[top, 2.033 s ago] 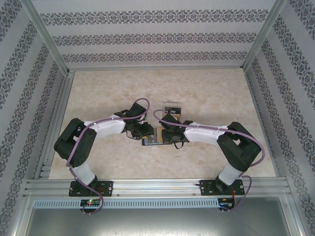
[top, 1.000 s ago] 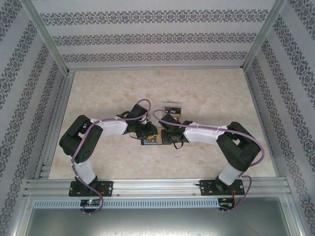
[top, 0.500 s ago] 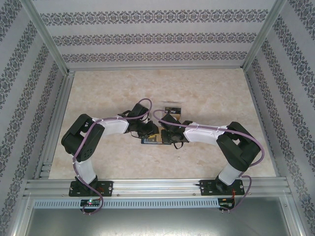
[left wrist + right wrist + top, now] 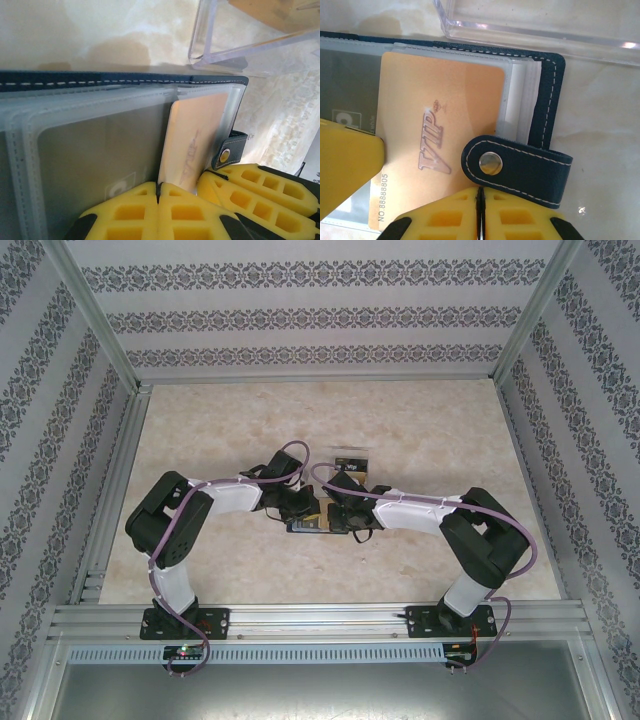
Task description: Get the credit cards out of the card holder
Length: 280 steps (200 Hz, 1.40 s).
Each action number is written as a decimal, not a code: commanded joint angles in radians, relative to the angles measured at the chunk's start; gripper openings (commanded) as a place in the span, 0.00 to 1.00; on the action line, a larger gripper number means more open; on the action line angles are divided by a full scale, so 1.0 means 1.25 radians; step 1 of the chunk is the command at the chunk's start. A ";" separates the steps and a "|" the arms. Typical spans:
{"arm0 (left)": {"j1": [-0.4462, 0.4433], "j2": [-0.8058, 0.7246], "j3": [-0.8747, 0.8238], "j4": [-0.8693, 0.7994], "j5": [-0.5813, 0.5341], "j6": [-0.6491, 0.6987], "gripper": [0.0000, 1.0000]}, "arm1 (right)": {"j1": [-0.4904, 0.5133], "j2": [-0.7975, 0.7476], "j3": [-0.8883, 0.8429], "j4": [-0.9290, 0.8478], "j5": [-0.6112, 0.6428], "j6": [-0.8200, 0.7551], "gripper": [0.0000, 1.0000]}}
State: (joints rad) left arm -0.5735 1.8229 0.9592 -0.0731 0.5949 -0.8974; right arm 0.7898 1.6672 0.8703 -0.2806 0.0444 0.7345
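The navy card holder (image 4: 303,526) lies open at the table's middle, with its stitched edge (image 4: 100,80) and clear sleeves showing. A gold credit card (image 4: 440,115) marked VIP sticks partway out of a sleeve (image 4: 195,130). My left gripper (image 4: 159,192) is shut, and the card's near corner meets the seam of its yellow fingers (image 4: 345,170). My right gripper (image 4: 479,200) is slightly open at the base of the holder's snap tab (image 4: 520,167). Both grippers meet over the holder from either side (image 4: 298,503) (image 4: 340,515).
A clear plastic box (image 4: 350,460) stands just behind the holder, its wall close to the holder's far edge (image 4: 240,40) (image 4: 535,25). Metal rails and patterned walls frame the marble-look table (image 4: 430,430).
The left arm has moved right onto the holder, and its fingers have closed at the card's corner. The right arm has stayed put.
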 commanded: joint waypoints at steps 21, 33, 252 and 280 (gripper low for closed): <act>0.025 -0.043 -0.026 -0.064 -0.013 0.053 0.03 | 0.011 0.020 -0.004 0.002 -0.008 0.022 0.13; 0.030 -0.050 -0.029 -0.077 -0.020 0.064 0.03 | 0.011 0.019 -0.005 0.004 -0.008 0.023 0.13; 0.137 -0.369 -0.111 -0.201 -0.024 0.149 0.00 | -0.029 -0.214 0.067 -0.015 -0.025 -0.069 0.34; 0.140 -0.405 -0.086 -0.189 0.018 0.144 0.00 | -0.103 -0.266 0.068 0.028 -0.168 -0.067 0.40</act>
State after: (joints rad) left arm -0.4164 1.3598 0.8062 -0.2913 0.5747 -0.7361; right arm 0.7235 1.3781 0.9367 -0.2752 -0.0223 0.6739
